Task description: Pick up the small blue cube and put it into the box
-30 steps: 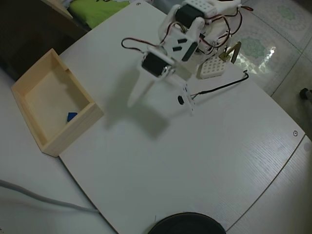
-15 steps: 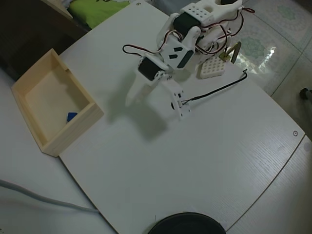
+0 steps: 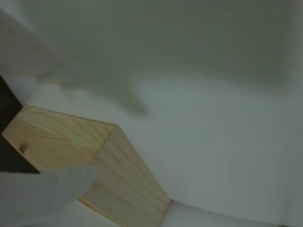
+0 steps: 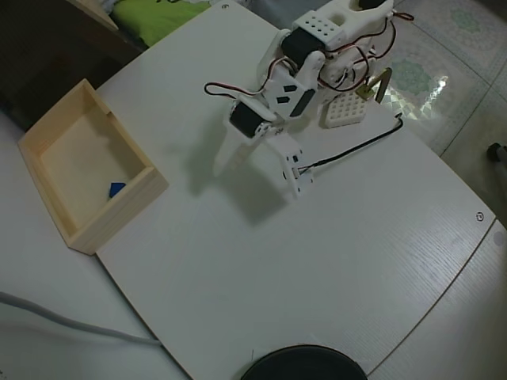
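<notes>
Looking down from overhead, the big white rounded bench (image 4: pixel 333 261) carries everything. Pale wooden lidless box (image 4: pixel 135 198) sits at its left edge, tiny bright blue cube (image 4: pixel 116 189) inside near the front wall. White arm's jaws (image 4: pixel 255 170) hang spread open and empty, well apart from the box. Small white perforated block (image 4: pixel 343 110) and a black cable (image 4: pixel 356 143) lie beside the arm's base.

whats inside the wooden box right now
In the overhead view, the small blue cube lies on the floor of the box, near its right wall. The rest of the floor looks bare. The wrist view shows only the box's outer walls, so its inside is hidden there.
</notes>
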